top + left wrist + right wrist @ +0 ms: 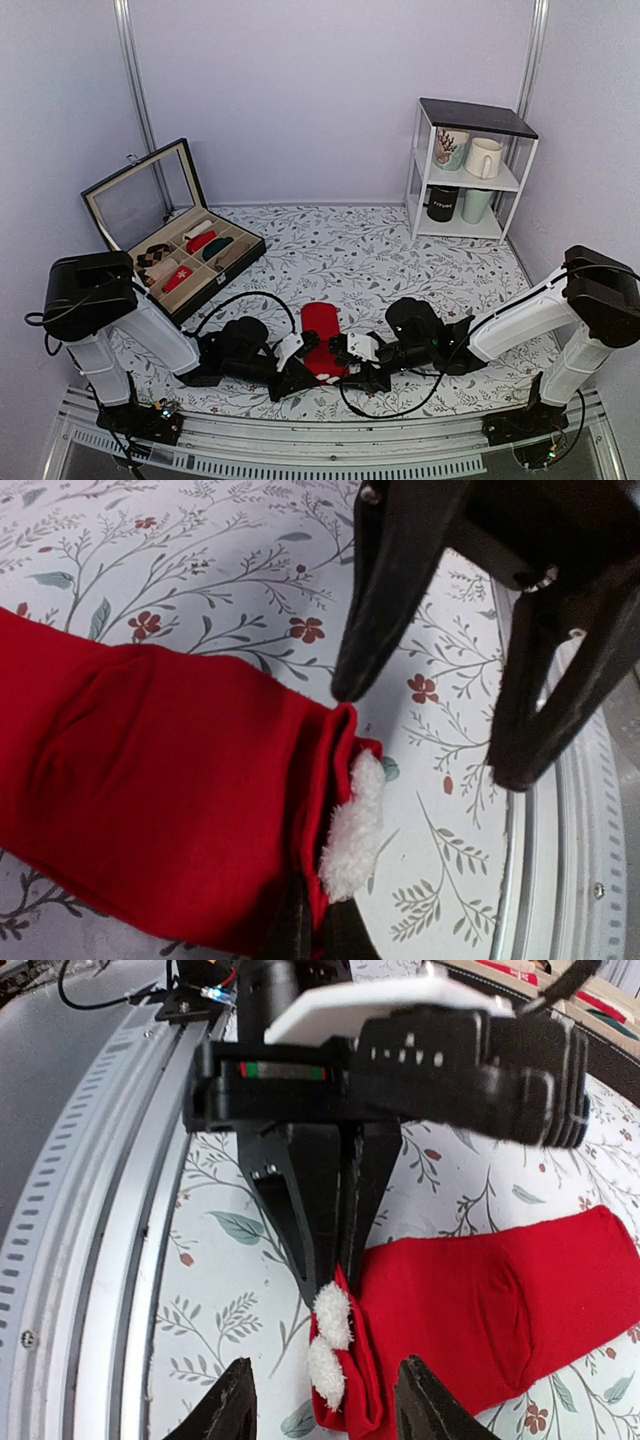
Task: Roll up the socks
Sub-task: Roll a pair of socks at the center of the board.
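The red socks (321, 330) lie as a flat strip on the flowered tablecloth near the front edge, with white fluffy marks (330, 1345) at the near end. That near end is folded up a little. My left gripper (306, 362) is shut on this end; in the left wrist view its fingers (318, 925) pinch the red fabric (170, 780) beside the white mark (355, 825). My right gripper (325, 1405) is open, its two fingertips standing either side of the same sock end (480, 1300) without touching it. It faces the left gripper in the top view (346, 362).
An open black box (190, 255) with compartments holding other rolls stands at the back left. A white shelf (470, 170) with mugs stands at the back right. A metal rail (300, 445) runs along the table's near edge, close in front of the grippers.
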Action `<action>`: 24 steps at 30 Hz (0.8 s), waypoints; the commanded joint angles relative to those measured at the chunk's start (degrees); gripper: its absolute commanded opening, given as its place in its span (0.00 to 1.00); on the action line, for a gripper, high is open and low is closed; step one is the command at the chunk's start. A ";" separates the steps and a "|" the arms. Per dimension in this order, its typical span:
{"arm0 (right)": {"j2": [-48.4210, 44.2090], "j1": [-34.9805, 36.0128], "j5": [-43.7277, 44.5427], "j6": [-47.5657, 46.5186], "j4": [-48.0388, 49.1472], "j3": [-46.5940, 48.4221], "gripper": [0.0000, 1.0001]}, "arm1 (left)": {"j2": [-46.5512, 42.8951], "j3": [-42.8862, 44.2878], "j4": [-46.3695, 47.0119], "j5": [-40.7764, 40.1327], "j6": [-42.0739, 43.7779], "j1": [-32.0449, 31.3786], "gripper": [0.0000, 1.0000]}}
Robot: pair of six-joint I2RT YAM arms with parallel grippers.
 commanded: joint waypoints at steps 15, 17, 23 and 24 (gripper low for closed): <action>10.33 2.59 7.19 -1.63 0.10 2.62 0.41 | 4.09 -0.52 -9.87 2.29 -0.83 1.11 0.00; 10.75 2.64 8.05 -0.16 -1.36 3.01 0.31 | 4.09 -0.61 -9.78 2.49 -0.90 1.12 0.00; 9.64 2.46 6.90 6.06 -4.93 2.94 0.10 | 0.88 -0.90 -9.94 0.37 0.27 1.11 0.12; 9.81 2.21 5.57 7.62 -5.60 3.21 0.09 | -0.54 -1.18 -9.97 -0.70 0.76 1.04 0.17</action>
